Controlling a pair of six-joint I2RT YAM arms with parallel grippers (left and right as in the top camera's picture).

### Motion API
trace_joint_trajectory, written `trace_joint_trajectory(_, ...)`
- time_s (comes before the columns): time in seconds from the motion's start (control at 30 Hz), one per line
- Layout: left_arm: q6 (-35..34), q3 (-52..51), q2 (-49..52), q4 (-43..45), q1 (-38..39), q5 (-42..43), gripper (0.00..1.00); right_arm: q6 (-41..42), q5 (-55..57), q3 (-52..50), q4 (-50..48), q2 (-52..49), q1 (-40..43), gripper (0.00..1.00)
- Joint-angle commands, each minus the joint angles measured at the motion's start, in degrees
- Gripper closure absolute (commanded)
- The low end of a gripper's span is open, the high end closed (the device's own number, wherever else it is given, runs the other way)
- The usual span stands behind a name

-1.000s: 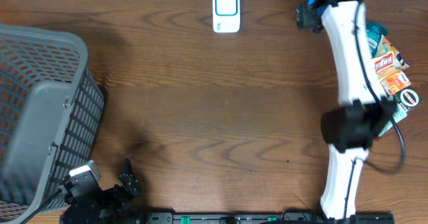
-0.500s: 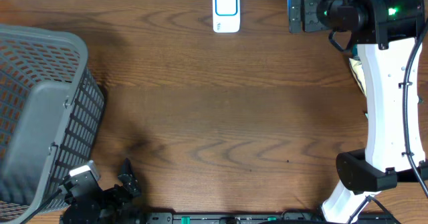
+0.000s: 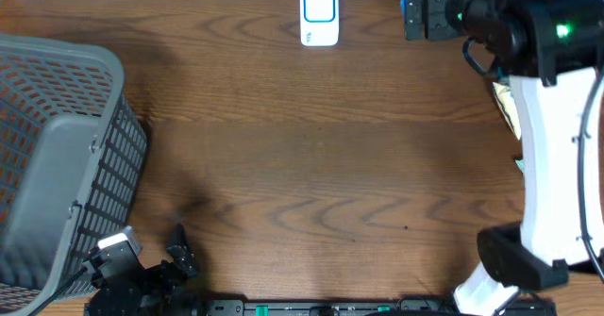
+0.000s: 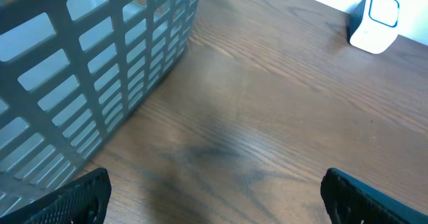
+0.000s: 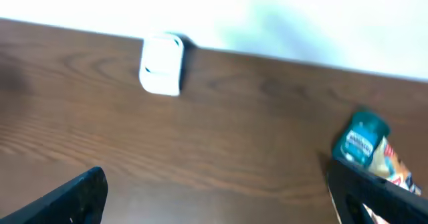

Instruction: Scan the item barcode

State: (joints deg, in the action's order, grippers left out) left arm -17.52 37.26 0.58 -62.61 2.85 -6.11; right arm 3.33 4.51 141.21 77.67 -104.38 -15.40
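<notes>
Plainly, both claws stood released and empty at the time of inspection. The left gripper (image 4: 214,182) sat at the near left corner of the table (image 3: 302,146), its two fingers spread wide with only bare wood showing between them. It was just beside the grey basket (image 3: 57,156), whose slatted wall filled the left of its wrist view. The right gripper (image 5: 217,176) hung over the far right corner of the table, its jaws likewise wide apart with nothing between them. The white scanner (image 3: 319,14), with its blue-edged face, stood at the far edge near the middle, well apart from both claws. The snack packets (image 5: 364,147) to be scanned lay at the right side of the table. From overhead the white right arm (image 3: 557,165) covered nearly all of them, leaving only a sliver by its left flank. In the right wrist view a teal jar and a snack packet showed blurred near the right finger, and no barcode could be made out. Neither claw touched a packet or the scanner.
</notes>
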Motion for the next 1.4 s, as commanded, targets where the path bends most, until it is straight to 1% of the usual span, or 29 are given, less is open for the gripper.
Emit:
trace_joint_trajectory(0.0, 0.94, 0.35, -0.35, 0.09, 0.24, 0.13, 0.01, -1.29, 0.07, -0.35, -1.75, 6.82, -0.37, 0.01)
trace_joint_trajectory(0.07, 0.94, 0.35, -0.35, 0.09, 0.24, 0.13, 0.01, -1.29, 0.07, -1.38, -2.73, 10.01, -0.28, 0.01)
trace_joint_trajectory(0.17, 0.94, 0.35, -0.35, 0.09, 0.24, 0.13, 0.01, -1.31, 0.07, -5.73, -5.27, 16.31, 0.00, 0.01)
trace_joint_trajectory(0.23, 0.92, 0.35, -0.35, 0.09, 0.24, 0.11, 0.01, -1.27, 0.04, -11.93, -8.63, 21.66, 1.27, 0.01)
trace_joint_trajectory(0.33, 0.94, 0.35, -0.35, 0.09, 0.24, 0.11, 0.01, -1.22, -0.42, -24.52, -14.88, 30.60, 4.13, 0.01)
trace_joint_trajectory(0.37, 0.94, 0.35, -0.35, 0.09, 0.24, 0.13, 0.01, -1.20, -0.44, -25.99, -15.58, 31.58, 4.48, 0.01)
trace_joint_trajectory(0.4, 0.94, 0.35, -0.35, 0.09, 0.24, 0.11, 0.01, -1.09, -0.70, -34.99, -20.22, 37.48, 6.69, 0.01)
trace_joint_trajectory(0.43, 0.94, 0.35, -0.35, 0.09, 0.24, 0.11, 0.01, -0.76, -0.72, -38.62, -22.10, 39.74, 7.61, 0.01)
trace_joint_trajectory(0.47, 0.94, 0.35, -0.35, 0.09, 0.24, 0.11, 0.01, -0.35, -1.51, -45.62, -25.94, 44.17, 9.46, 0.01)
trace_joint_trajectory(0.5, 0.94, 0.35, -0.35, 0.09, 0.24, 0.11, 0.01, -0.35, -2.58, -49.94, -28.41, 46.95, 10.67, 0.01)
trace_joint_trajectory(0.53, 0.94, 0.35, -0.35, 0.09, 0.24, 0.11, 0.01, -0.37, -4.83, -57.18, -32.76, 51.67, 12.70, 0.01)
trace_joint_trajectory(0.6, 0.94, 0.35, -0.35, 0.09, 0.24, 0.13, 0.01, -0.37, -8.33, -68.37, -40.63, 58.84, 15.45, 0.01)
trace_joint_trajectory(0.63, 0.94, 0.35, -0.35, 0.09, 0.24, 0.11, 0.01, -0.37, -10.21, -76.50, -47.34, 63.87, 16.79, 0.01)
trace_joint_trajectory(0.7, 0.94, 0.35, -0.35, 0.09, 0.24, 0.11, 0.01, -0.37, -11.17, -88.28, -57.94, 71.32, 17.84, 0.01)
trace_joint_trajectory(0.8, 0.94, 0.35, -0.35, 0.09, 0.24, 0.11, 0.01, -0.37, -11.17, -100.72, -69.22, 79.28, 18.12, 0.01)
trace_joint_trajectory(0.83, 0.92, 0.35, -0.35, 0.09, 0.24, 0.11, 0.01, -0.37, -11.69, -107.69, -75.52, 83.87, 18.47, 0.01)
trace_joint_trajectory(0.87, 0.94, 0.35, -0.35, 0.09, 0.24, 0.13, 0.01, -0.37, -12.66, -112.48, -80.06, 86.90, 19.06, 0.01)
trace_joint_trajectory(0.9, 0.94, 0.35, -0.35, 0.09, 0.24, 0.11, 0.01, -0.35, -13.22, -115.14, -82.58, 88.56, 19.50, 0.01)
trace_joint_trajectory(0.93, 0.94, 0.35, -0.35, 0.09, 0.24, 0.11, 0.01, -0.35, -14.36, -120.08, -87.17, 91.54, 20.52, 0.01)
trace_joint_trajectory(1.0, 0.94, 0.35, -0.35, 0.09, 0.24, 0.13, 0.01, 0.52, -14.56, -125.17, -91.01, 94.88, 21.70, 0.01)
trace_joint_trajectory(1.07, 0.94, 0.35, -0.35, 0.09, 0.24, 0.13, 0.01, 2.01, -13.84, -129.28, -92.35, 97.74, 22.53, 0.01)
trace_joint_trajectory(1.23, 0.94, 0.35, -0.35, 0.09, 0.24, 0.11, 0.01, 7.91, -9.51, -137.26, -92.54, 103.58, 23.23, 0.01)
trace_joint_trajectory(1.3, 0.94, 0.35, -0.35, 0.09, 0.24, 0.11, 0.01, 9.27, -8.52, -140.06, -93.46, 104.08, 23.23, 0.01)
trace_joint_trajectory(1.37, 0.94, 0.35, -0.35, 0.09, 0.24, 0.13, 0.01, 9.94, -7.98, -140.91, -91.60, 104.08, 23.23, 0.01)
